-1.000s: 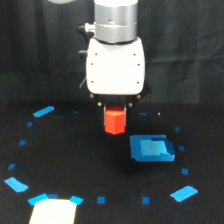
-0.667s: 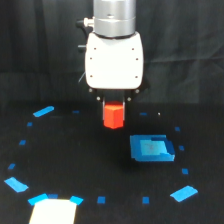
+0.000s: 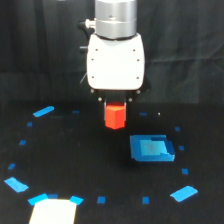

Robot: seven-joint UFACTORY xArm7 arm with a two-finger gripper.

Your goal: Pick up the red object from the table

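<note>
Red object [image 3: 115, 116], seemingly clamped in the jaws, now hangs higher above the table [image 3: 65, 150].

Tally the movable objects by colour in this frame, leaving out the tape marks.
Red: 1, the red object held under the end effector
Blue: 1, the square tray
White: 1, the pale sheet at the bottom edge
Total: 3

Table [image 3: 90, 160] lies bare under the block [image 3: 114, 116]; blue tray [image 3: 151, 149] sits close beside, toward the exterior view's right
</note>
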